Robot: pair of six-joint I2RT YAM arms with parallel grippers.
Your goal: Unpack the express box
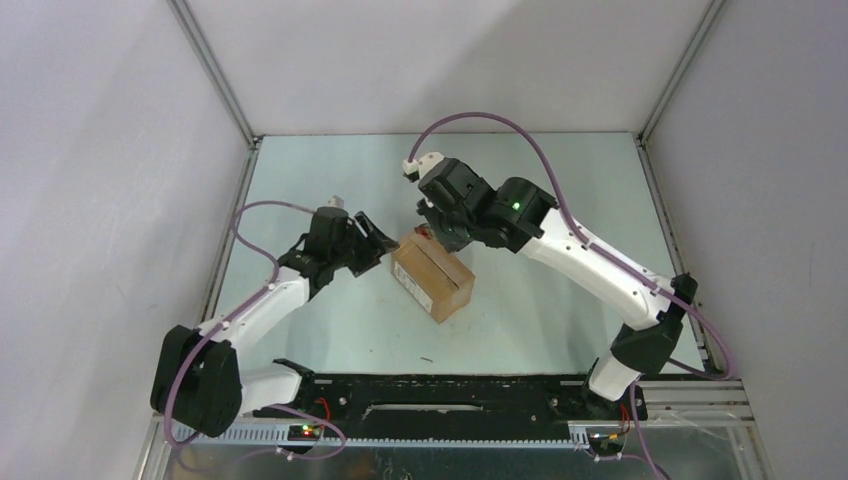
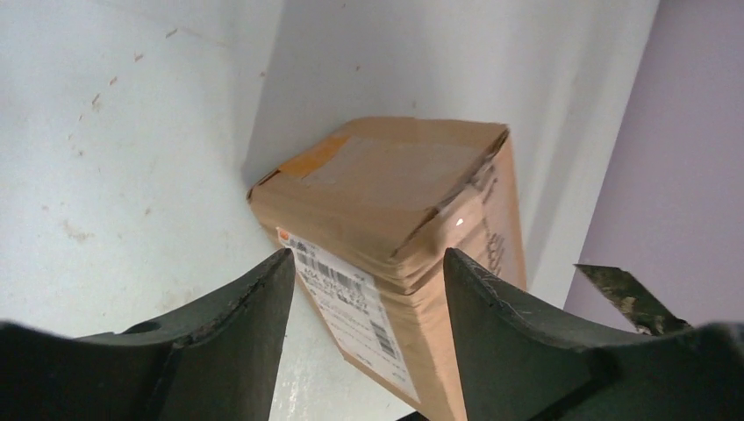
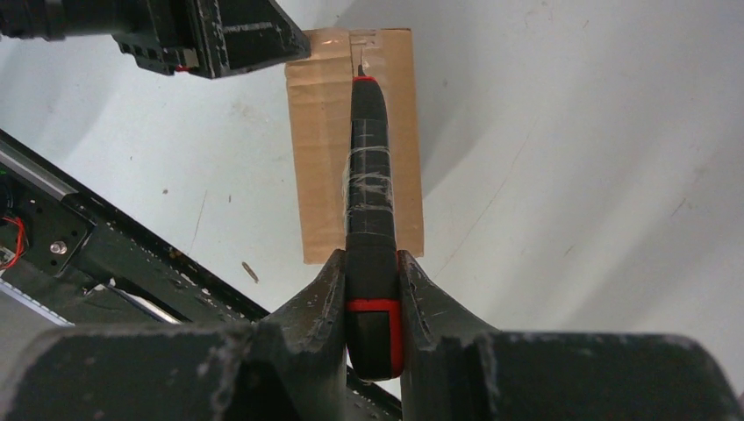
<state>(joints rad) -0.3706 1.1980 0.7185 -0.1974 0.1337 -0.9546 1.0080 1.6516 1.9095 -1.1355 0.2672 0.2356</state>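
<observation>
The express box [image 1: 432,275] is a small brown carton lying at an angle mid-table. Clear tape runs along its top and a white label [image 2: 351,307] is on one side. My left gripper [image 1: 385,245] is open at the box's left end. Its two fingers stand either side of the box's near corner [image 2: 395,193], and I see no firm contact. My right gripper [image 3: 370,263] is shut on a slim red-and-black utility knife [image 3: 368,175]. The knife lies along the box's taped seam [image 3: 355,132], with its tip at the far end beside the left gripper [image 3: 211,35].
The black base rail [image 1: 450,385] runs along the near table edge. A small scrap [image 3: 250,272] lies on the table in front of the rail. Grey walls with metal posts [image 1: 215,70] enclose the table.
</observation>
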